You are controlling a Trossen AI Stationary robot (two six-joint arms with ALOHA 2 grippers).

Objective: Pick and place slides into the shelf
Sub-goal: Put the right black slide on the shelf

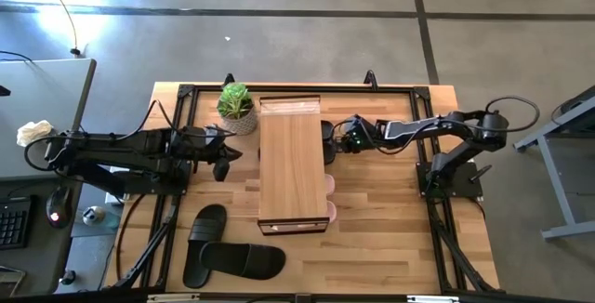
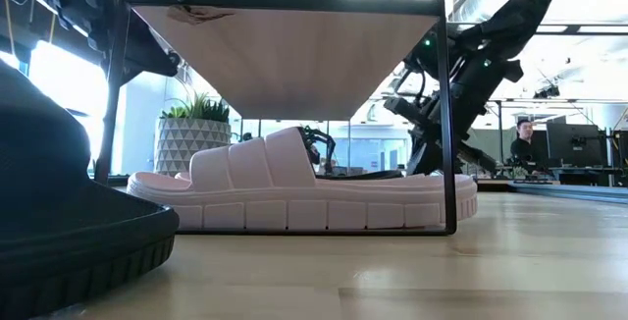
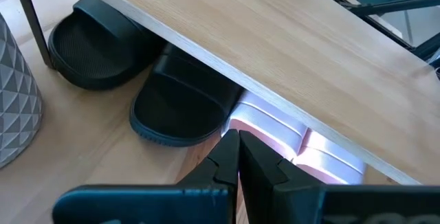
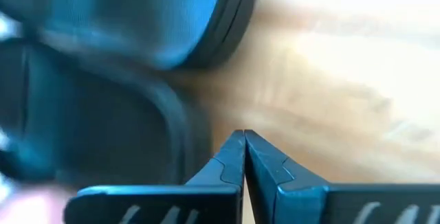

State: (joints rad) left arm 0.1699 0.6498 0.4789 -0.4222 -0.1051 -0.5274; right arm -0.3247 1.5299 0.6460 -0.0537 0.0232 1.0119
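Observation:
The light-wood shelf stands mid-table, its plank top over the lower space. Two pale pink slides lie under its near half and two black slides under its far half. Two more black slides rest sole-down on the table near the shelf's near left corner. My left gripper hovers shut just left of the shelf. My right gripper is shut at the shelf's right side, next to a black slide. My right gripper points steeply down from the table's right toward the black slide's edge that peeks out from under the shelf. Its shut fingertips are close to the slide, but I cannot tell whether they touch it.
A potted plant stands at the shelf's far left corner, near my left gripper. Black frame rails run along the table's sides. Bare tabletop lies right of the shelf. A person sits in the room behind.

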